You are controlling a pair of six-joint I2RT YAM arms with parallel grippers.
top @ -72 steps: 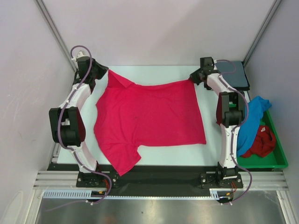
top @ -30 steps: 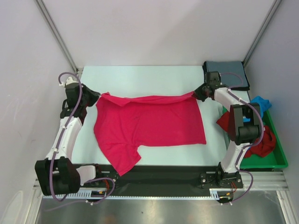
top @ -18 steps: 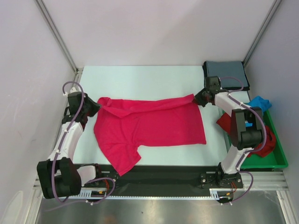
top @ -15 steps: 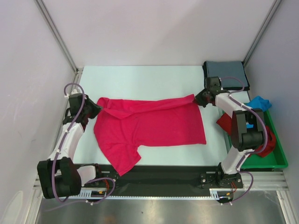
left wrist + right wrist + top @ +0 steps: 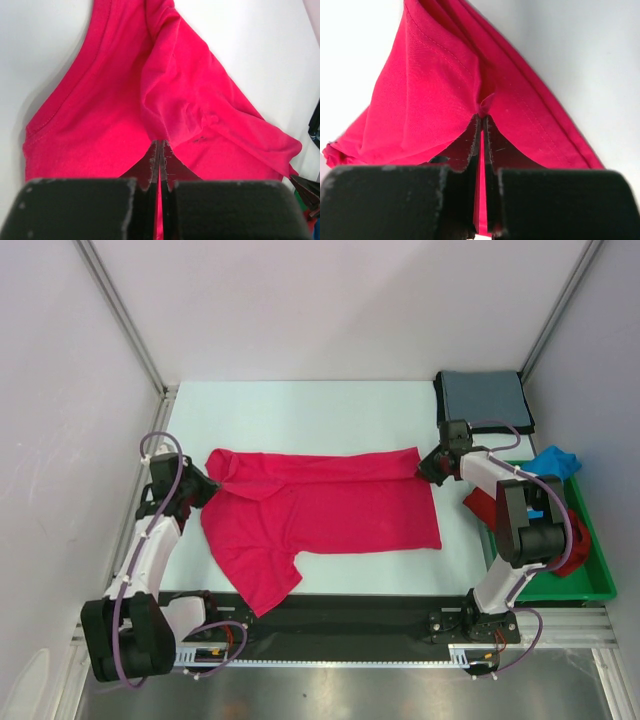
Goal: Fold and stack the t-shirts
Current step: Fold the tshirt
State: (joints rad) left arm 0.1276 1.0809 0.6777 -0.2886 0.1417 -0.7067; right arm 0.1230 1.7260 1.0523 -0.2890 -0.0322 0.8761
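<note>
A bright pink-red t-shirt (image 5: 320,510) lies spread on the white table, its far edge folded toward the near side as a band. My left gripper (image 5: 208,486) is shut on the shirt's far left corner (image 5: 165,115), cloth pinched between the fingertips. My right gripper (image 5: 426,466) is shut on the far right corner (image 5: 482,107). A folded grey-blue t-shirt (image 5: 484,397) rests at the back right. A bright blue t-shirt (image 5: 556,459) and a darker red t-shirt (image 5: 578,545) lie bunched in the tray, partly hidden by the right arm.
A green plastic tray (image 5: 598,570) stands along the table's right edge. Grey walls with metal posts enclose the table (image 5: 300,415) on three sides. A black rail (image 5: 340,615) with both arm bases runs along the near edge.
Both grippers have drawn the shirt's far edge toward the near side and lowered it, so the folded band now lies wider over the shirt body. Both arms pulled back with it.
</note>
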